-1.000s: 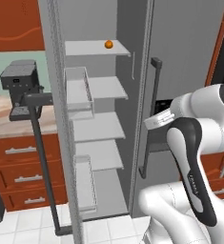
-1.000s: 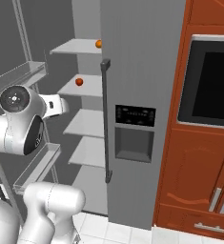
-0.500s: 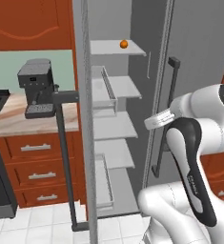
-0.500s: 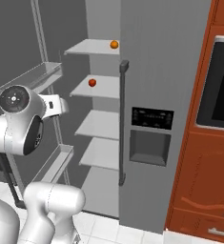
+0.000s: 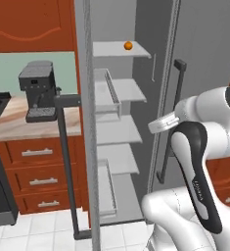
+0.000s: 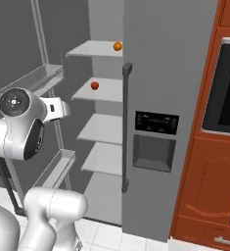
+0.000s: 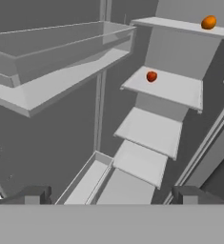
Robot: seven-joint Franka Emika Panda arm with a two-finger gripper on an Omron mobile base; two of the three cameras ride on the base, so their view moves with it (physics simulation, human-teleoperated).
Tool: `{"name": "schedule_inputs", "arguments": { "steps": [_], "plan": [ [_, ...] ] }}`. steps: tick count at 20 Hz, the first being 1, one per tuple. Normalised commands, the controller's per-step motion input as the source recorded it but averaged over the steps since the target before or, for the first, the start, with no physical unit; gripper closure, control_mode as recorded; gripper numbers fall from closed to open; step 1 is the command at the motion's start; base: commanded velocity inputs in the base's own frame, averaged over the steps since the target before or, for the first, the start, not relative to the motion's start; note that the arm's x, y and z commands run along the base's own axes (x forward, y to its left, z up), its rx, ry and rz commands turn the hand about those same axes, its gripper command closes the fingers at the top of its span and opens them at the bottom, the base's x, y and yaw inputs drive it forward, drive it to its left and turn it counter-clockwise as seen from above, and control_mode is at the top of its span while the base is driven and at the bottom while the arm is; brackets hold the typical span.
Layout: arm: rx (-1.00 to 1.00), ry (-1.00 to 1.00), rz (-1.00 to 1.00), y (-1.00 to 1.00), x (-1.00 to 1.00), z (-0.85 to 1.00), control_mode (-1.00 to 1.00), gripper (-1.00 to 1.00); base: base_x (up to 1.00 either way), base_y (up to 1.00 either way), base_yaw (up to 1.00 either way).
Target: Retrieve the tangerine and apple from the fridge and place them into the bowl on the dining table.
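- Nearest to us, the gripper (image 7: 108, 195) had its two dark fingertips (image 7: 32, 194) spread wide apart with nothing between them, pointed into the open fridge (image 6: 170, 98).
- Just beyond, we saw the fridge's left door swung out, its door bin (image 7: 61, 62) hanging empty on the left of the hand view (its long dark handle stood out clearly in the left base view).
- Farther in, we made out a stack of white shelves (image 7: 151, 131), the lower ones bare.
- On the second shelf from the top sat the apple (image 6: 94, 86), small and red, near the shelf's back left part as the hand view had it.
- Highest and deepest, the tangerine (image 6: 117, 46) rested on the top shelf, toward its right side, well apart from the apple.
- Off to the left in the left base view, we caught a coffee machine (image 5: 38, 90) on a marble counter (image 5: 13, 122) over red-brown drawers.
- To the right of the fridge stood a dark oven (image 6: 224, 93) set in red-brown cabinetry.
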Motion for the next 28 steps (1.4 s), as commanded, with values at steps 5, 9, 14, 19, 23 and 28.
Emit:
{"name": "schedule_inputs", "arguments": {
  "steps": [5,9,14,19,23,28],
  "plan": [
    [0.0,0.0,0.0,0.0,0.0,0.0,1.0,-1.0,0.56,-0.19,0.02],
    [0.0,0.0,0.0,0.0,0.0,0.0,1.0,-1.0,0.61,-0.35,0.02],
    [0.0,0.0,0.0,0.0,0.0,0.0,1.0,-1.0,0.59,-0.41,0.03],
    [0.0,0.0,0.0,0.0,0.0,0.0,1.0,-1.0,0.75,-0.39,0.03],
    [0.0,0.0,0.0,0.0,0.0,0.0,1.0,-1.0,0.98,-0.22,0.03],
    [0.0,0.0,0.0,0.0,0.1,0.0,-1.0,-1.0,0.7,-0.02,0.0]
  ]
}}
